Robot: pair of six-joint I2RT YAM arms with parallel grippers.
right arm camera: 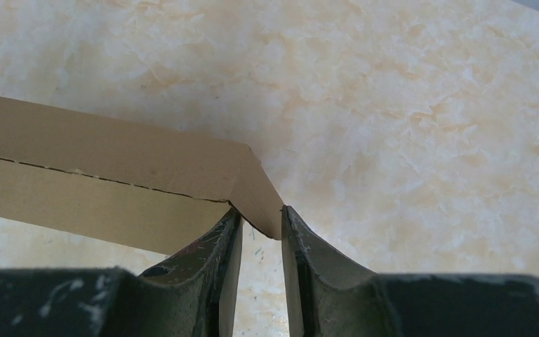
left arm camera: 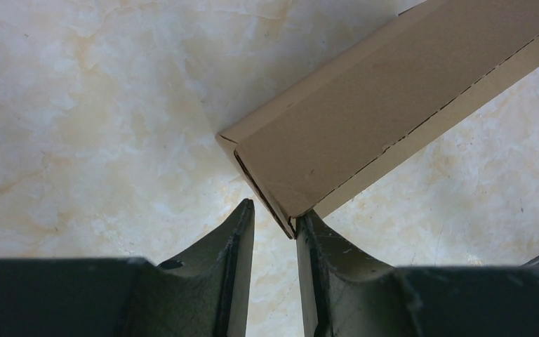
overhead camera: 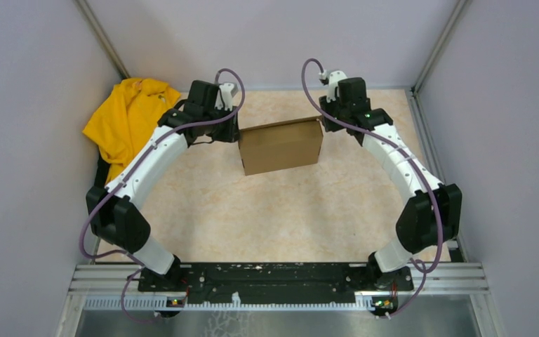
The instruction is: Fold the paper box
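The left hand (left arm camera: pixel 274 210) has its fingers a little apart around the left end corner of the box (overhead camera: pixel 281 146). I cannot tell if it really pinches. The box sits near the middle of the far edge of the table (overhead camera: pixel 288 217), between both hands, and already looks closed. The right hand (right arm camera: pixel 261 214) has its fingers narrow around the right end corner, and whether the grip is firm I cannot tell. I think both ends should be pressed evenly, so the box does not twist.
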